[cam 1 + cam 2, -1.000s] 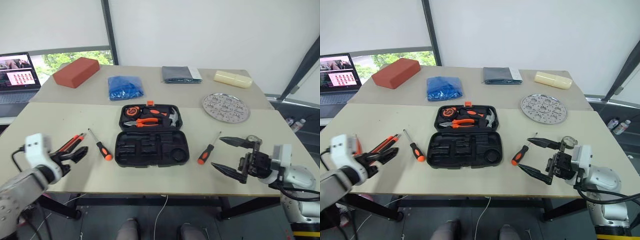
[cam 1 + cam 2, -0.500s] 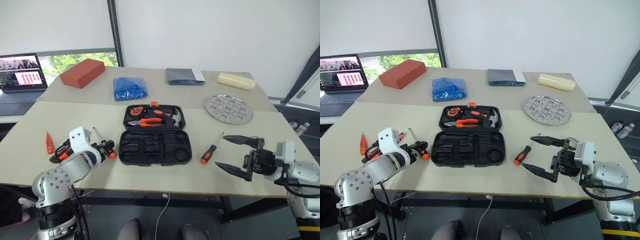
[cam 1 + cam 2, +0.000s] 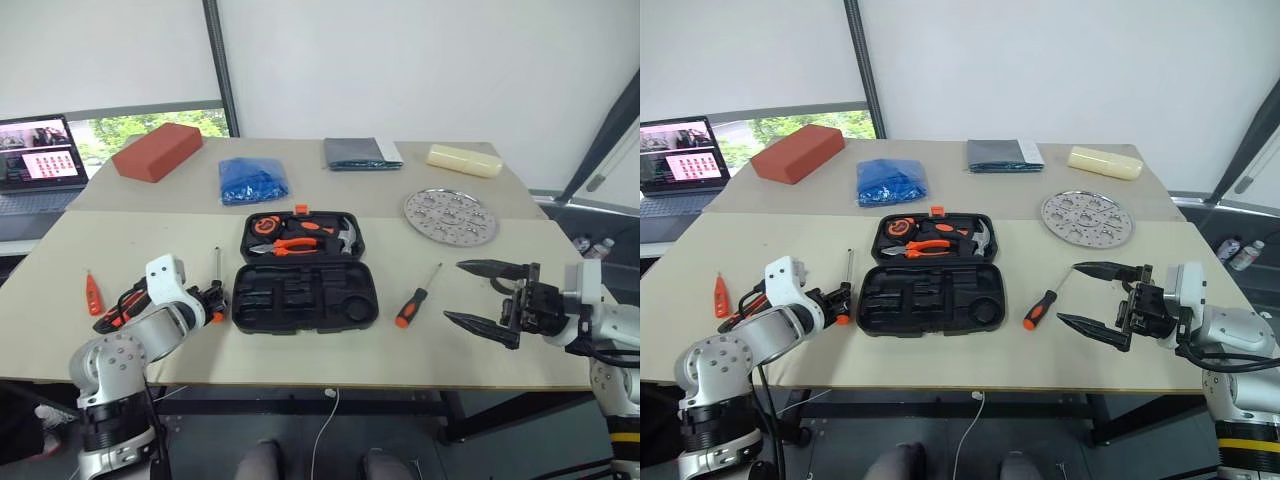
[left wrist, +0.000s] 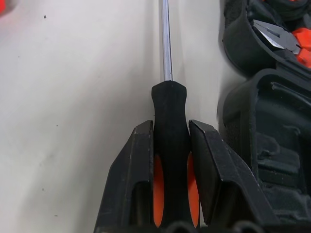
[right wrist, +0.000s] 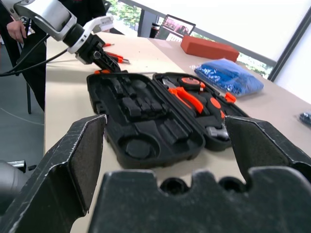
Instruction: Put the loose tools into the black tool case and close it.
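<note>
Left wrist view gives you the first item: the left gripper (image 4: 170, 160), its two black fingers (image 4: 133, 179) pressed against either side of the orange-and-black handle of a steel-shafted screwdriver (image 4: 167, 97). That screwdriver lies on the beige table (image 3: 300, 350) just beside the left edge of the black moulded-plastic tool case (image 3: 305, 296), shaft pointing away from you.

Your landmark, the case, lies open and flat at the middle of the table. Its far half holds orange-handled pliers (image 3: 297, 242), a steel-headed hammer (image 3: 345, 234) and a round tape measure (image 3: 263, 225); its near half shows bare shaped slots. A small orange latch (image 3: 300, 208) sits on its far edge.

Left of the case, beyond the held screwdriver, you have a long orange-and-black utility knife (image 3: 120, 305), partly hidden by the arm, and further left a small orange hand tool (image 3: 92, 293).

Right of the case, a second orange-and-black-handled screwdriver (image 3: 414, 300) lies apart from it, untouched.

Further right, the right gripper (image 3: 487, 297) hangs above the table with its jaws spread wide and nothing between them.

Behind the case: a red brick-like block (image 3: 156, 151), a crumpled blue plastic bag (image 3: 254, 179), a folded grey cloth (image 3: 361, 152), a pale yellow oblong block (image 3: 465, 158) and a round perforated metal plate (image 3: 451, 215).
</note>
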`<state>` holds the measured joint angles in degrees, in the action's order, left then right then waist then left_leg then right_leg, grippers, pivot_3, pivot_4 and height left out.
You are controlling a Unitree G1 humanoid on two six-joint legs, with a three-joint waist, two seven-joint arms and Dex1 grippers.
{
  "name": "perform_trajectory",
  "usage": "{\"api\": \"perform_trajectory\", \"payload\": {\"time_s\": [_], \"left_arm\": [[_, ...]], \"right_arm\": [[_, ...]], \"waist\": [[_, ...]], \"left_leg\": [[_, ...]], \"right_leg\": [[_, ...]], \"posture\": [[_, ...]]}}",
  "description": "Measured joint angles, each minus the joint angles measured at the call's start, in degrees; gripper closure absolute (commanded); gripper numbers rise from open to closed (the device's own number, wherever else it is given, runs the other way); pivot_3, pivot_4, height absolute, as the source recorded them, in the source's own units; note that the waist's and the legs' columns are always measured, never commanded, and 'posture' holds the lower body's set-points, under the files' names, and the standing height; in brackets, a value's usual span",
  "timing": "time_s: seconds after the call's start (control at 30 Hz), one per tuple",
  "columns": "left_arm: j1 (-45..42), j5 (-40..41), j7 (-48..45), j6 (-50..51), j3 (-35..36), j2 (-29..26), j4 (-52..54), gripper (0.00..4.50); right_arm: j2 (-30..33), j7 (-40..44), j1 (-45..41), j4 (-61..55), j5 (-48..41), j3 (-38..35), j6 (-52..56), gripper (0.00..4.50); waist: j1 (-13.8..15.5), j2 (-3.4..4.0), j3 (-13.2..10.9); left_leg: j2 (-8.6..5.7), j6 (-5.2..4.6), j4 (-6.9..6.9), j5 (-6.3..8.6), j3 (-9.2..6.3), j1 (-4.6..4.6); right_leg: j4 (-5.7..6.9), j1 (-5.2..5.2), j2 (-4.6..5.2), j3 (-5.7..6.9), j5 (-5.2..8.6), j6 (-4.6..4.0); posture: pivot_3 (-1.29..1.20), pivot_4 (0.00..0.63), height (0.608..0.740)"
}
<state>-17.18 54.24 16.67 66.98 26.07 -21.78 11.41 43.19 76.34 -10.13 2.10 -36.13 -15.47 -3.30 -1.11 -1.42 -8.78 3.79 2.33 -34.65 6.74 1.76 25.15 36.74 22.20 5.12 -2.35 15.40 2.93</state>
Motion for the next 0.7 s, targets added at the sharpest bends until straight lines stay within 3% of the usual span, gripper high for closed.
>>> {"api": "perform_trajectory", "payload": {"time_s": [0.17,0.3,0.4,0.43,0.57,0.7], "left_arm": [[6.18,-6.11,-18.56,-12.26,0.79,-11.77,-0.32,3.84],[5.97,-12.12,-47.94,-29.02,-5.51,-23.33,0.63,3.84],[1.89,-15.17,-60.71,-35.66,-10.85,-26.44,-2.31,3.84],[-1.99,-19.3,-67.75,-41.03,-16.04,-27.68,-5.27,3.84],[-15.6,-36.48,-81.44,-58.79,-32.65,-27.83,-18.41,3.84],[-24.71,-48.81,-82.44,-69.18,-41.36,-21.78,-33.0,3.84]], "right_arm": [[0.02,0.14,2.31,1.24,0.02,-1.76,0.0,0.0],[0.21,-0.05,3.79,0.6,-0.01,-3.58,0.0,0.0],[0.3,-0.13,4.36,0.41,-0.01,-4.08,0.05,0.0],[0.34,-0.17,4.58,0.24,-0.01,-4.52,0.07,0.0],[0.39,-0.56,4.57,-0.32,0.0,-5.27,0.14,0.0],[0.39,-1.67,4.95,-1.36,0.01,-5.6,0.18,0.0]], "waist": [[-0.96,-0.48,-0.3],[0.86,-0.5,-0.36],[1.71,-0.5,-0.37],[2.08,-0.5,-0.37],[2.19,-0.5,-0.36],[1.79,-0.52,-0.38]], "left_leg": [[0.12,0.04,0.25,0.0,-0.03,0.04],[0.04,0.15,0.32,0.07,0.25,0.11],[0.02,0.14,0.35,0.07,0.42,0.24],[0.02,0.13,0.35,0.08,0.46,0.35],[0.07,0.08,0.35,0.06,0.54,0.49],[0.13,-0.53,0.31,-0.24,0.46,0.87]], "right_leg": [[0.03,0.21,-0.15,-0.01,0.09,-0.21],[-0.55,0.39,0.16,0.06,0.07,-0.26],[-0.78,0.4,0.26,0.05,0.01,-0.35],[-0.87,0.45,0.27,0.05,-0.01,-0.35],[-0.86,0.24,0.2,0.01,-0.22,-0.43],[-0.7,0.58,0.02,-0.04,-0.47,0.04]], "posture": [[0.0,0.15,0.74],[0.0,0.15,0.74],[0.0,0.15,0.74],[0.0,0.15,0.74],[0.0,0.15,0.74],[0.0,0.15,0.74]]}}
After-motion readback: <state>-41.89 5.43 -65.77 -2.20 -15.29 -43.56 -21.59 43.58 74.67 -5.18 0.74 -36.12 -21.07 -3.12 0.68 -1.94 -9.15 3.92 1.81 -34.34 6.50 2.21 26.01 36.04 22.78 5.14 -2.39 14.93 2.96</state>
